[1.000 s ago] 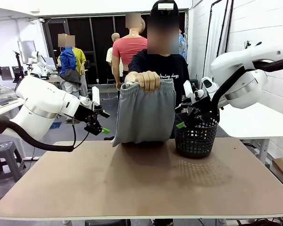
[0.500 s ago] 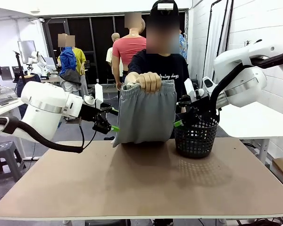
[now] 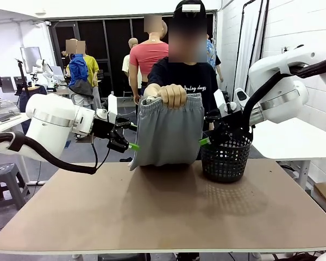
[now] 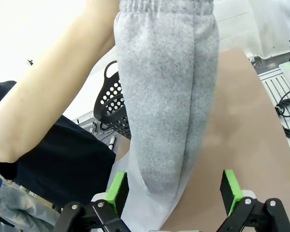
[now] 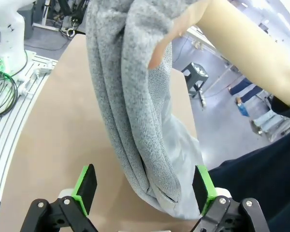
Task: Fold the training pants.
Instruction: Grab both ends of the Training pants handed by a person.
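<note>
A person's hand is holding up the light grey soft jersey training pants just left of the black plastic mesh basket; the right gripper is hovering above the basket, the left gripper farther left, all fingers spread wide. Limp, light cloth, likely gripping best at side edges

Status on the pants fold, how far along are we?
Done: nothing folded yet. The training pants hang doubled up from the person's hand at the waistband, bottom near the far edge of the table. In hand: both the left gripper and the right gripper are open, flanking the hanging cloth without gripping it. Left: take the pants, lay them on the table, make the folds.
</note>
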You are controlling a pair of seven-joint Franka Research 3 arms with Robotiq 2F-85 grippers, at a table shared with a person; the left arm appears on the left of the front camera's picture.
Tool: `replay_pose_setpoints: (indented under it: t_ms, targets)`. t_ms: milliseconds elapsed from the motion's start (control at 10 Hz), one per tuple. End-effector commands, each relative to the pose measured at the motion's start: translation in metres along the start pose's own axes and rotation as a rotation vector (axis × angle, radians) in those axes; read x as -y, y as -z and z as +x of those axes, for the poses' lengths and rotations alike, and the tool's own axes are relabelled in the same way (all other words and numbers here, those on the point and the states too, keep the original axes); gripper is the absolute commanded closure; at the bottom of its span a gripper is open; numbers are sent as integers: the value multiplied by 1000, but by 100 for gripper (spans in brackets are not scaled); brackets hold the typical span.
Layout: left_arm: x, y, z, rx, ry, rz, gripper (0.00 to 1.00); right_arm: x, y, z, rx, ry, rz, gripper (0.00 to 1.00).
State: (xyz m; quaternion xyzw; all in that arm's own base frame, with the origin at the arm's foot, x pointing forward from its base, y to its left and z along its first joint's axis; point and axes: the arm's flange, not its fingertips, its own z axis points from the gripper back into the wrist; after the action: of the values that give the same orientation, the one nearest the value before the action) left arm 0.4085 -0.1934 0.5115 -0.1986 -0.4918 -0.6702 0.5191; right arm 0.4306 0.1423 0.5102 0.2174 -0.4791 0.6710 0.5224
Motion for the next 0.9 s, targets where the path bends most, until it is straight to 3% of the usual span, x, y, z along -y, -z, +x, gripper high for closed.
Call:
replay_pose_setpoints:
  t_ms: [0, 300, 800]
  targets:
    - [0, -1, 1, 53, -23, 34, 0, -1, -1, 2, 62, 22, -21, 0]
    - [1, 19, 12, 139, 10, 52, 0, -5, 10, 4, 189, 23, 12, 0]
    - [3, 24, 35, 238, 45, 40, 0, -10, 18, 15, 294, -4, 86, 0]
